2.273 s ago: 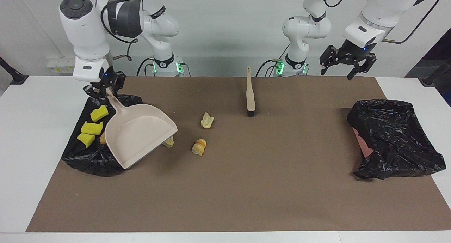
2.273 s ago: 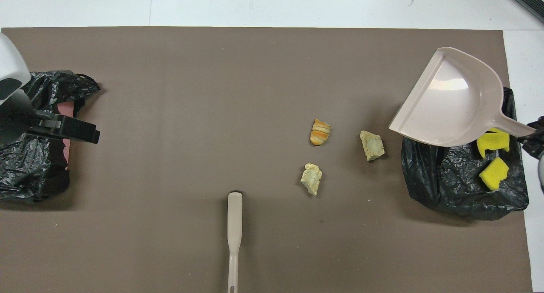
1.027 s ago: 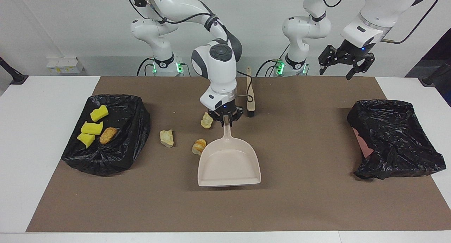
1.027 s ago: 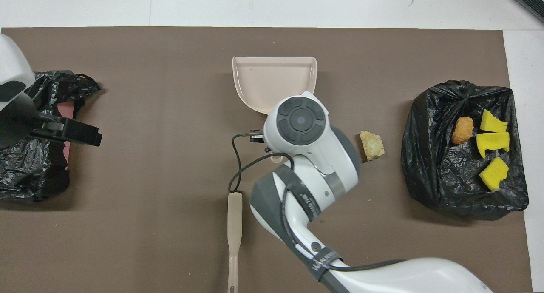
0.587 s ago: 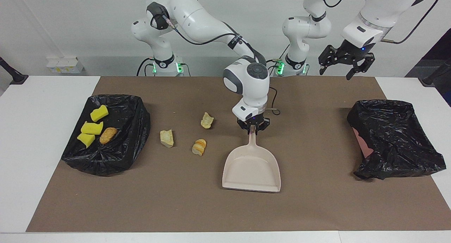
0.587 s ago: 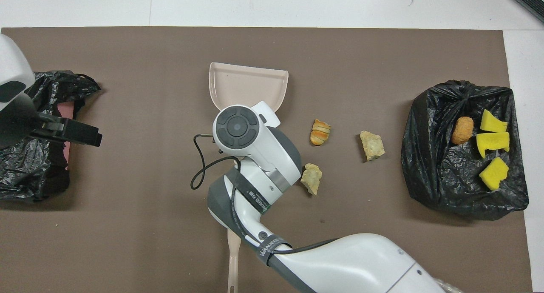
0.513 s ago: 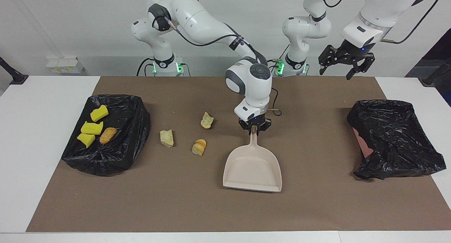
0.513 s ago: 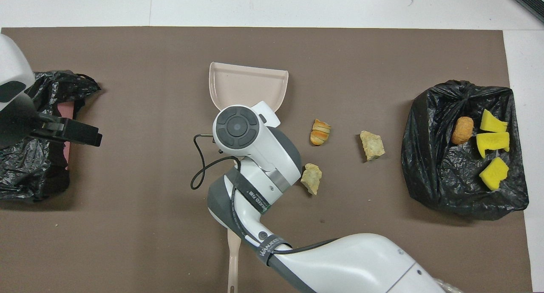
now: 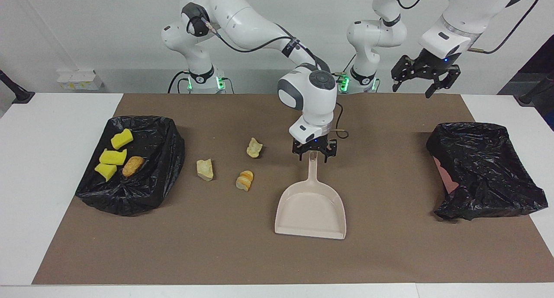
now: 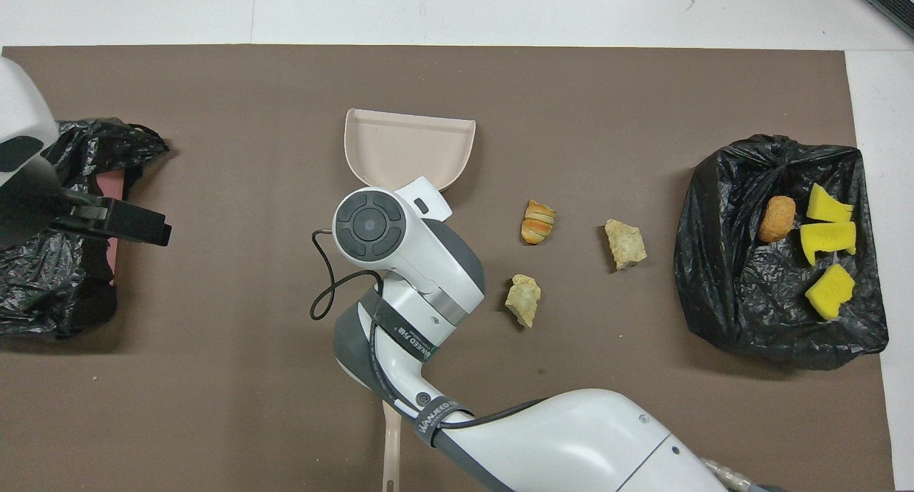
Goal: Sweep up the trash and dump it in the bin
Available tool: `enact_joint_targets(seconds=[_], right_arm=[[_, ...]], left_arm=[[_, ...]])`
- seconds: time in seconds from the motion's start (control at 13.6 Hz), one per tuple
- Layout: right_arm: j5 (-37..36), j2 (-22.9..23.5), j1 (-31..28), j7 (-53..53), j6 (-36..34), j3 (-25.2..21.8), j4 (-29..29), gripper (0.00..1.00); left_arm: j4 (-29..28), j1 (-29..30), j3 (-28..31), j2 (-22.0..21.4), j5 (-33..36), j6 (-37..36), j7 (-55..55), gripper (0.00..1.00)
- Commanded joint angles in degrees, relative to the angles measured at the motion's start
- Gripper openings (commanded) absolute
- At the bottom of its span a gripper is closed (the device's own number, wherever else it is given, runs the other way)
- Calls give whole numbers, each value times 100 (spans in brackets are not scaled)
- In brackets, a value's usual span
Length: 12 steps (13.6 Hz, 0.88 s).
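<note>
Right gripper hangs just above the tip of the dustpan's handle, fingers spread apart to either side of it, gripping nothing; the beige dustpan lies flat on the brown mat near the middle of the table, handle toward the robots, open mouth away from them. In the overhead view the right arm's wrist covers the handle, and only the pan's scoop shows. Left gripper waits raised over the mat's edge at the left arm's end, fingers open and empty. The trash sits in two groups: three yellow spongy chunks and a golden-brown lump lie inside the black bag-lined bin at the right arm's end of the table; three pale bread-like pieces lie loose on the mat between that bin and the dustpan. Of these, one cream piece is nearest the robots, an orange-striped piece lies just beside the pan's scoop, and another cream piece lies closest to the bin. A second black bag-lined bin sits at the left arm's end. The brush handle shows only partly in the overhead view, under the right arm, nearer to the robots than the dustpan
</note>
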Motion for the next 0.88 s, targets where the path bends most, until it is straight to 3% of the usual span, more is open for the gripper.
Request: enact_joint_targets(seconds=[0.0,0.44,0.81], right_arm=[[8,-532,0,35,-126,45,-479,100],[316,-1491,96,517,-29,387,-1736,100],[429,-2009,588,1309,-11,406,-2474,100]], left_arm=[[-71,19,2,-86,71,-31,16,100],[-80,-7,2,-77,71,73,42,100],[-219,-182,-42,63,71,969,24,100]])
